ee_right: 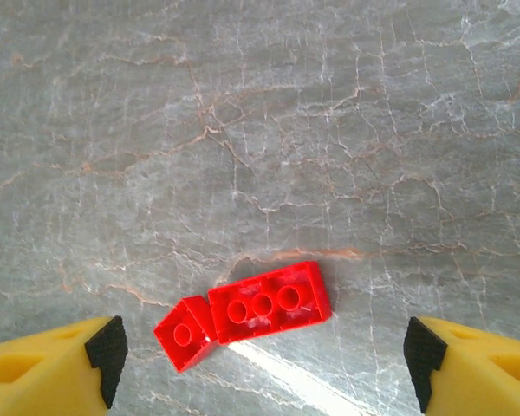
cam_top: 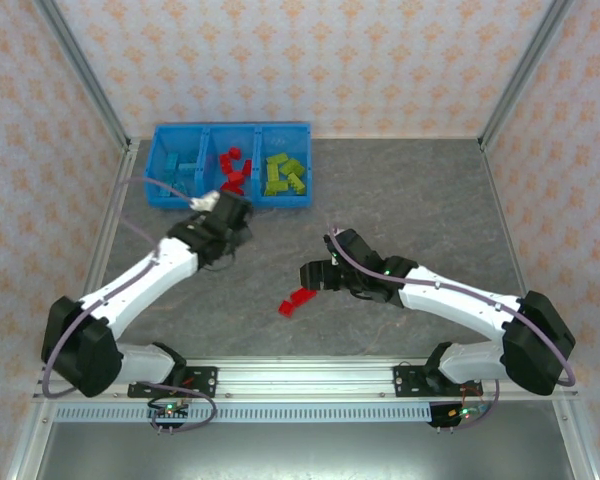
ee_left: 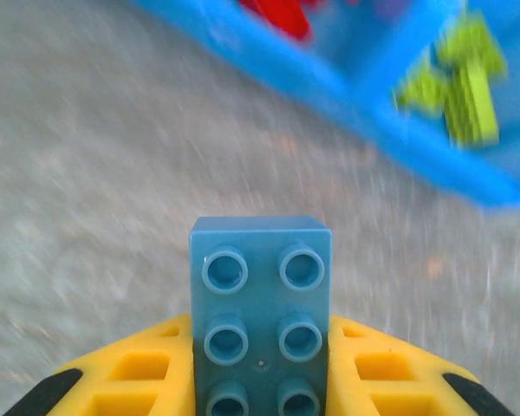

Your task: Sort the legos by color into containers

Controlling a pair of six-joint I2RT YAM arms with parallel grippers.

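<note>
A blue brick is pinched between the left gripper's fingers, near the tray of sorted bricks. Two red bricks lie touching on the table, near the right gripper, whose fingers are spread.

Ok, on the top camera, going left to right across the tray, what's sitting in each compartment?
Across the blue tray, one colour per compartment: light blue legos → red legos → lime green legos.
</note>
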